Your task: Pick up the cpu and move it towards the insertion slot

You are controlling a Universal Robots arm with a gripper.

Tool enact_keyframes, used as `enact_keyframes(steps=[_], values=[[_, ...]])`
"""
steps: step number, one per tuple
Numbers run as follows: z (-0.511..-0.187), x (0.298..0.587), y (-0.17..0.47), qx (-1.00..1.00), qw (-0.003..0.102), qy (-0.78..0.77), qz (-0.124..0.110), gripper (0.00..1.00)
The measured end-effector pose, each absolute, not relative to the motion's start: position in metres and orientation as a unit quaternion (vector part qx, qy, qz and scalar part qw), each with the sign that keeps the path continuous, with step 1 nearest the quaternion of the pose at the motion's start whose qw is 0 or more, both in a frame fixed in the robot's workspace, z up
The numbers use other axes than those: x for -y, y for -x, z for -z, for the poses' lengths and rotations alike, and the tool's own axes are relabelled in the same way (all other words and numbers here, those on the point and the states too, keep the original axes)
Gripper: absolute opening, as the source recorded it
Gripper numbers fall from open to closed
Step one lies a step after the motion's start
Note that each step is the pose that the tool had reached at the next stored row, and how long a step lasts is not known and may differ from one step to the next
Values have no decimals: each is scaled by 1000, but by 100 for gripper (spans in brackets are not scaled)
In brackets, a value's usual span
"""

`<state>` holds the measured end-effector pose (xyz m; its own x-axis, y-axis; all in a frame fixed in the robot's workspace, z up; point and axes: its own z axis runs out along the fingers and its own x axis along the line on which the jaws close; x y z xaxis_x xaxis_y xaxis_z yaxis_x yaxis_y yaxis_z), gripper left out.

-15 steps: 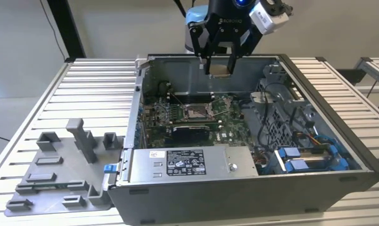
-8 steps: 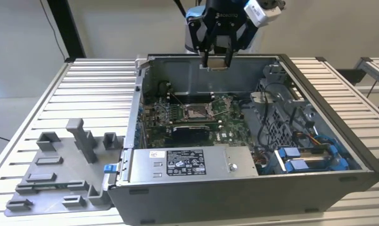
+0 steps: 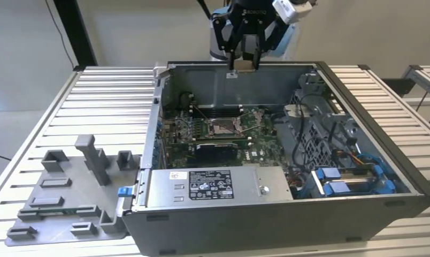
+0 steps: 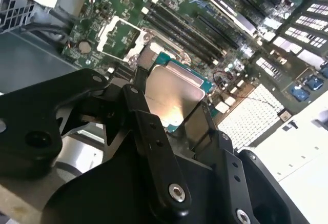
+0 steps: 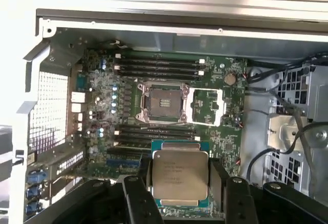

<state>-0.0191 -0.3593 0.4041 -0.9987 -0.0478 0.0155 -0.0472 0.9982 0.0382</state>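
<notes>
Black gripper [image 5: 179,183] clamped on cpu [image 5: 180,175], fingers [image 4: 154,147] against its edges. Held high above open computer case [image 3: 386,160]. Insertion slot [image 5: 163,102] on motherboard [image 5: 102,131] well below.

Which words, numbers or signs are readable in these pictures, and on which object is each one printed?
"ROBOTIQ" on the gripper; all of the other print is illegible.
On the power supply label: rows of print and symbols, too small to read.
On the small white sticker beside it: a mark, too blurred to read.
On top of the cpu, held in the gripper: faint lines of print, not legible.
</notes>
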Motion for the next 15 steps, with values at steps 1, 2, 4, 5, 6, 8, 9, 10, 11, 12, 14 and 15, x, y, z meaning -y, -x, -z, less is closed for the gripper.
enact_keyframes(steps=[1,2,4,5,6,8,9,10,11,12,14,15], values=[[-404,356,19,1000,8,-24,19,0],[-404,354,19,1000,8,-24,19,0],[-404,351,19,1000,8,-24,19,0],[-404,351,19,1000,8,-24,19,0],[-404,351,19,1000,8,-24,19,0],[-404,351,19,1000,8,-24,19,0],[-404,351,19,1000,8,-24,19,0],[-404,351,19,1000,8,-24,19,0],[-404,351,19,1000,8,-24,19,0],[-404,351,19,1000,8,-24,19,0],[-404,351,19,1000,8,-24,19,0],[-404,350,18,1000,8,-24,19,0]])
